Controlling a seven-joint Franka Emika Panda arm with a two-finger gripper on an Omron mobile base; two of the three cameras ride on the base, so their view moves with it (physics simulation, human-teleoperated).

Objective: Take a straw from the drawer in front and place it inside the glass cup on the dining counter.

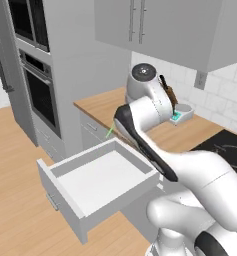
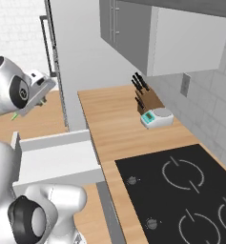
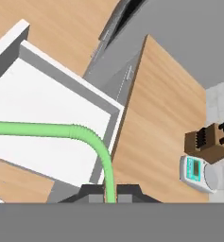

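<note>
A light green straw (image 3: 47, 128) with a bend in it is pinched at one end by my gripper (image 3: 111, 191), which is shut on it. It hangs above the drawer (image 3: 42, 99), which stands pulled out with a bare whitish inside. From the left base view a short piece of the straw (image 1: 110, 132) pokes out beside my arm, over the back edge of the drawer (image 1: 102, 175). The right base view has the straw's tip (image 2: 14, 116) below my hand, above the left end of the drawer (image 2: 57, 162). The glass cup and the dining counter are out of view.
A wood worktop (image 2: 114, 119) runs right of the drawer, carrying a knife block (image 2: 145, 97), a small kitchen scale (image 2: 157, 117) and a black hob (image 2: 181, 190). A tall oven unit (image 1: 37, 85) stands to the left, with wall cabinets (image 1: 155, 25) overhead.
</note>
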